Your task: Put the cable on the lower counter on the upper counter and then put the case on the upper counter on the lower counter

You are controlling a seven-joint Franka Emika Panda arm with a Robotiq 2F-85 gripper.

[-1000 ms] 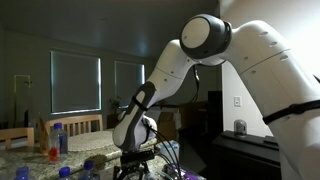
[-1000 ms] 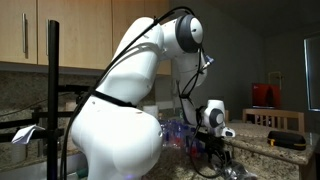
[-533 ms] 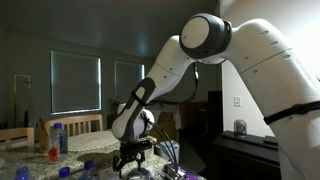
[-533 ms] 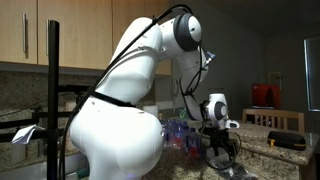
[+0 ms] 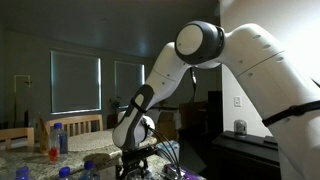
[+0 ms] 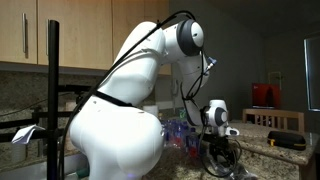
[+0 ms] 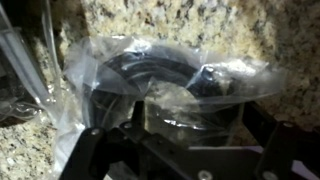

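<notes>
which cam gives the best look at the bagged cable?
Wrist view: the coiled black cable in its clear plastic bag fills the frame on the granite counter. In both exterior views the arm and end effector crowd that spot; the cable can't be made out.

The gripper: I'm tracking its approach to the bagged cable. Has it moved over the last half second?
Yes. The gripper has come down slightly: its wrist sits lower against the red object on the counter behind it.
</notes>
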